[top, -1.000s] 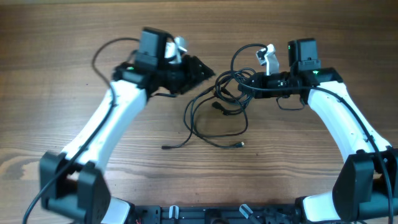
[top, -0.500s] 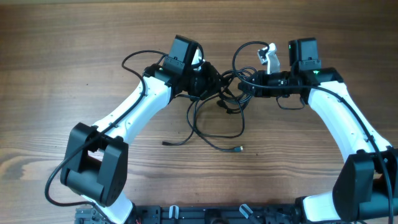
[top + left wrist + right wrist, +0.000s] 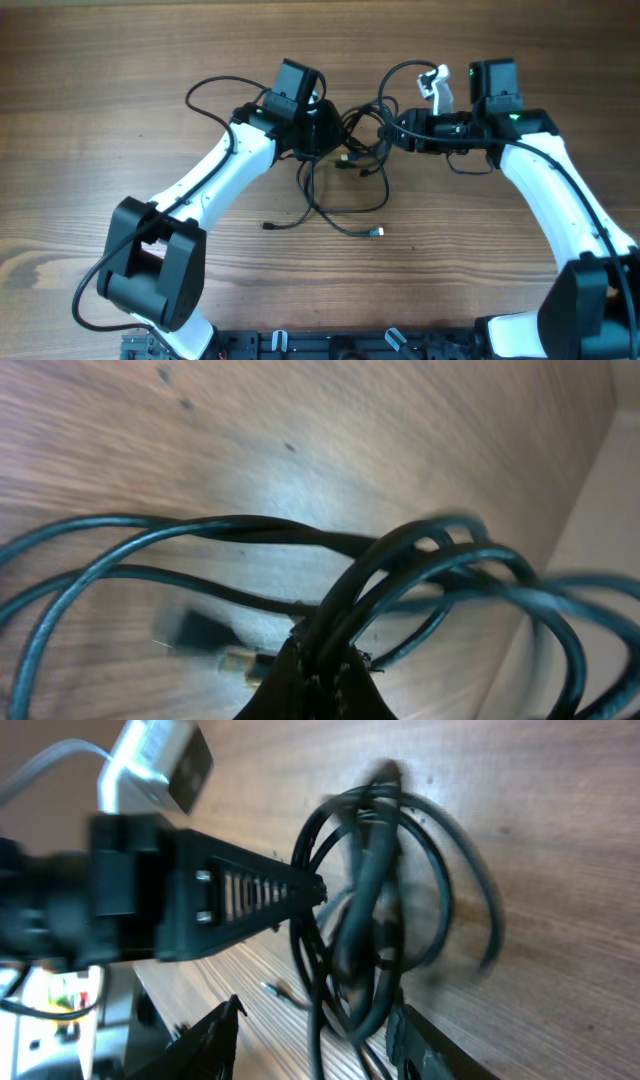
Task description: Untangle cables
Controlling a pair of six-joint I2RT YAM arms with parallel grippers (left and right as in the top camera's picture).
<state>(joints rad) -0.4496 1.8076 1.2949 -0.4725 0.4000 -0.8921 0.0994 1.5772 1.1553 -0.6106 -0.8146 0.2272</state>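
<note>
The cables (image 3: 358,150) are thin black cords bunched mid-table, with loose loops trailing toward me and two plug ends (image 3: 378,232) lying flat. My left gripper (image 3: 335,135) is shut on the left side of the bunch. In the left wrist view its fingertips (image 3: 320,660) pinch several strands (image 3: 150,530), and a small plug (image 3: 200,632) lies blurred beside them. My right gripper (image 3: 392,128) is at the right side of the bunch. Seen from the right wrist, the right gripper (image 3: 318,1010) stands open with cable strands (image 3: 375,870) running between its fingers without being pinched.
The wooden table (image 3: 100,60) stretches wide on both sides. My left arm's thicker wire (image 3: 205,90) loops out behind it, and the right arm's wire (image 3: 400,75) arcs near a white camera mount (image 3: 438,85). A black frame (image 3: 330,345) runs along the near edge.
My left arm swung right to the bunch and shut on it. My right gripper has opened and let go of the strands it pinched.
</note>
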